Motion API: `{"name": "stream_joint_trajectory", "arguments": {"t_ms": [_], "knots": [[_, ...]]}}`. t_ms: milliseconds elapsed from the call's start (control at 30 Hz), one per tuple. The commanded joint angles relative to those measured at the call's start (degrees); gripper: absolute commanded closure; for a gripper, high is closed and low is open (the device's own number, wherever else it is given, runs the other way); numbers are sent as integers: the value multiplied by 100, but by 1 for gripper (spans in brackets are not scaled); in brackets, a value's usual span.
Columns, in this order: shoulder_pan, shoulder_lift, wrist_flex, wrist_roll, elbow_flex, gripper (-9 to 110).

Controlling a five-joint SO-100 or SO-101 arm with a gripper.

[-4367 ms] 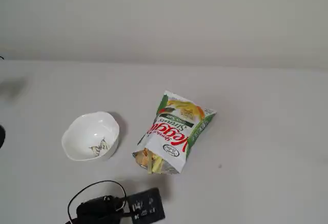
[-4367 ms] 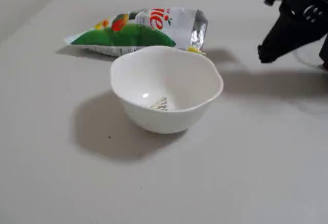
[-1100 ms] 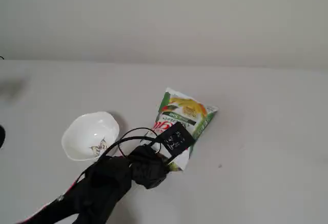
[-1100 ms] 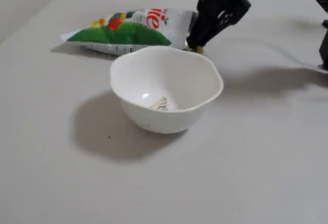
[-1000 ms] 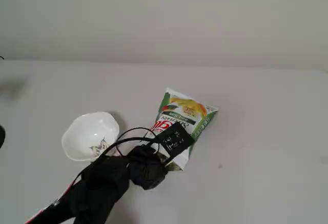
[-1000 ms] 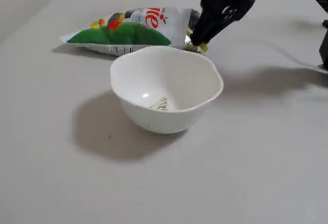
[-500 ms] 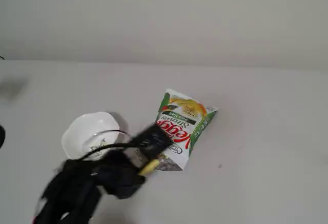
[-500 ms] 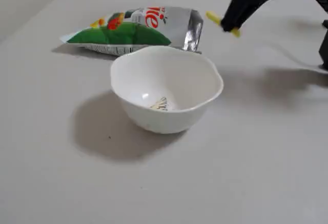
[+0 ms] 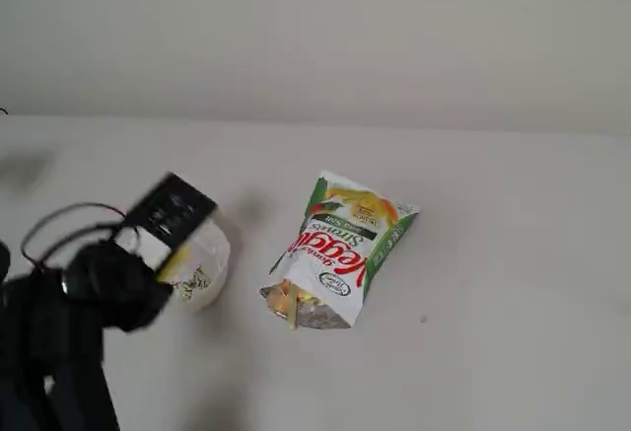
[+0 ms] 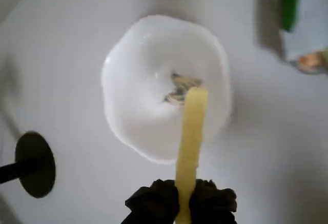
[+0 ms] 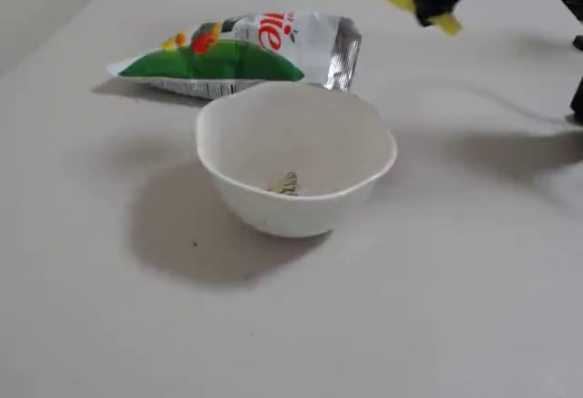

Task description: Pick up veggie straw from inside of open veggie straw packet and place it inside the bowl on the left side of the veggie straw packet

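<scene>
Gripper (image 10: 183, 211), black, clamps the thin pale-yellow veggie straw (image 10: 190, 137) above the white scalloped ceramic bowl (image 10: 123, 111); letting go off-centre could bounce that straw off the rim.

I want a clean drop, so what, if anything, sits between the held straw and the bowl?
Nothing visible. The veggie straw, clamped in the end effector, hangs above the empty bowl; the veggie straw packet lies off to the side.

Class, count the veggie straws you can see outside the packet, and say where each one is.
1. The veggie straw is clamped in the tool, held above the bowl. More sit bunched in the packet mouth; some may be hidden inside.
</scene>
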Motion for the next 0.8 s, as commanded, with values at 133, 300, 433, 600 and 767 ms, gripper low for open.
{"name": "stream_joint_trajectory", "arguments": {"t_ms": [133,300,433,600,767], "knots": [[-141,-2347,-1239,-53,-1090,98],[-62,-2865,-1564,-97,-1090,75],[26,-2514,-1266,-167,-1090,76],[220,-1195,-457,-88,-1055,97],[580,413,404,677,-993,101]]}}
